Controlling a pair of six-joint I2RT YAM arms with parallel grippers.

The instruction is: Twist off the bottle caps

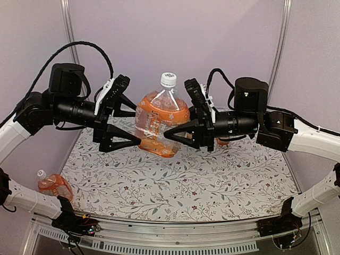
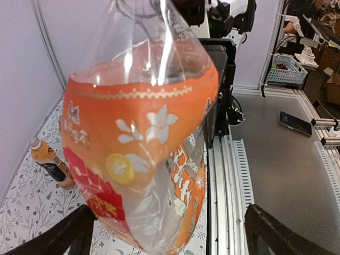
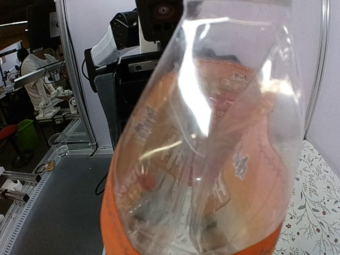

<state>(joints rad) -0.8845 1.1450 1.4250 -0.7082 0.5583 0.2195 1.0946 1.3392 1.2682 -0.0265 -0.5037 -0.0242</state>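
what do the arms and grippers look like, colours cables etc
The left arm and right arm are black through forearm and wrist, with white shells on the links nearer the bases. The left gripper and right gripper are black, with long triangular open-framed fingers and a white part behind them. A black cable loops over each arm; thin coloured wires show at the bases.

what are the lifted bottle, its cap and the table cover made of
The bottle looks like thin clear glossy plastic: creases, glare. Its cap: opaque white plastic, probably. The table cover: matte floral-printed sheet, cloth or vinyl, cannot tell.
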